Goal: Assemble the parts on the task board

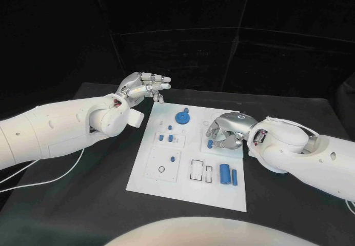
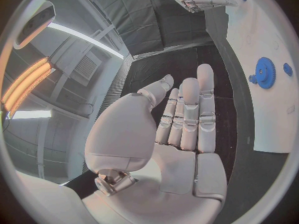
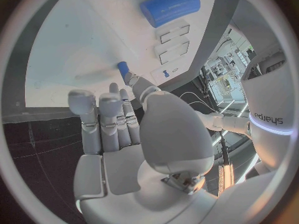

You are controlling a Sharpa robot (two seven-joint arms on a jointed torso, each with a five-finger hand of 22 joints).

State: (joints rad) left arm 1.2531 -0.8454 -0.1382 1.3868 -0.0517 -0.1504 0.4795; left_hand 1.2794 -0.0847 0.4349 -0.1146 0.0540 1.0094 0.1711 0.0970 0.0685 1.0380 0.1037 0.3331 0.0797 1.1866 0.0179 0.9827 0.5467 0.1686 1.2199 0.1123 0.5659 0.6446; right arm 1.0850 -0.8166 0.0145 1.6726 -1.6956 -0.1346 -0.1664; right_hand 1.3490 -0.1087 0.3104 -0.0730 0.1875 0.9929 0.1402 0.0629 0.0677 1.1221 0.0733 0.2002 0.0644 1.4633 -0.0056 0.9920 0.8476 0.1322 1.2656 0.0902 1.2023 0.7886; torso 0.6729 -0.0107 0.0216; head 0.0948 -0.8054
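From the head view, the flat white rectangular task board (image 1: 148,182) lies in the middle of the black counter (image 1: 66,215), so both arms can reach it. The left robot hand (image 1: 144,87) is raised off the board's far left corner, fingers extended and holding nothing; judged from that pose, it is parked out of the way. The right robot hand (image 1: 225,134) is curled down over the board's right side and has its thumb tip at a small blue peg (image 1: 211,143), probably to seat it there. A round blue toothed gear (image 1: 182,119) sits on the board just left of that hand, two blue cylinders (image 1: 229,176) lie on their sides nearer the board's front edge, and several small blue pins (image 1: 169,138) stand left of centre.

In the left wrist view, the left robot hand (image 2: 181,129) shows a flat, bare palm with straight fingers, open and well apart from the board (image 2: 274,109), where the gear (image 2: 264,73) rests.

In the right wrist view, the right robot hand (image 3: 134,129) reaches onto the board (image 3: 69,59), only the thumb at the blue peg (image 3: 123,67), its tip touching or nearly touching the white surface; which, I cannot tell. A larger blue cylinder (image 3: 170,6) lies beyond it.
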